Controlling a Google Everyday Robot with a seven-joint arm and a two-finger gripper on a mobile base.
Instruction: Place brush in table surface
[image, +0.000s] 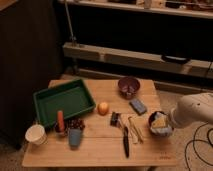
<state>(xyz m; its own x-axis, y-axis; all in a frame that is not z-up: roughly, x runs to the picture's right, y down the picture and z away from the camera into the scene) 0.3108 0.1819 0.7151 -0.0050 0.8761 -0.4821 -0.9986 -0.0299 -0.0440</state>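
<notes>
Plainly the brush (124, 136) lies flat on the table surface (100, 152), right of the middle and toward the front edge. Its blocky head points at the back edge and its black handle runs toward the front. Nothing rests on it, and the pale wooden utensils (134, 129) lie just beside it on the right (whether they touch it I cannot tell). It is outside the green tray (46, 97), which fills the back left corner, so it is where the task wants it. I judge the placing done or all but done.

The rest looks like set-out clutter. A purple bowl (128, 86) stands near the back edge with a blue sponge (138, 106) in front of it. An orange fruit (103, 108) sits near the middle, and a white cup (36, 134) stands at the front left corner.

The gripper (160, 123) is at the table's right edge, at the end of the white arm (195, 111), apart from the brush and beyond the utensils. Its jaws stand wide and the brush is not in them. A dark rounded shape with something pale in it shows at that same spot. Whether that is a dish under the gripper or part of it, I cannot tell.
</notes>
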